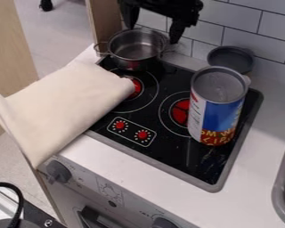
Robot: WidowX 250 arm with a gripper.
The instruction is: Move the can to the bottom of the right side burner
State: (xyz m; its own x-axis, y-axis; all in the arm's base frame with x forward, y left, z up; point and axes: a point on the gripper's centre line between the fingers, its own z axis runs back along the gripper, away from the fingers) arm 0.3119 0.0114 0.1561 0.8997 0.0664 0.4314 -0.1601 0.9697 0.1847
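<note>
One claw (pixel 152 34) hangs at the top of the camera view, its two fingers spread wide apart, tips down, near the pot. How high it hangs over the pot I can't tell.

One metal pot (pixel 133 64) with two wire handles sits at the back left of the stove. One can (pixel 217 113), the thing to be moved, stands upright on the stove's right half, its closed top up, hiding the right part of the right burner (pixel 179 112). Behind it is one dark round vessel (pixel 230 57), partly hidden by the can.

Two red burner centres show; the left burner (pixel 135 88) is partly covered by one cream cloth (pixel 71 100), which lies over the stove's left edge and hangs past the counter's front. Between the burners runs a band of black glass, and another strip lies between the can's base and the grey front rim of the stove (pixel 163 161).

Pale counter (pixel 252 196) borders the front and right, up to one sink (pixel 280 191) at the right edge. A tiled wall (pixel 240 26) bounds the back. Two knobs show below on the front panel (pixel 109 191).
</note>
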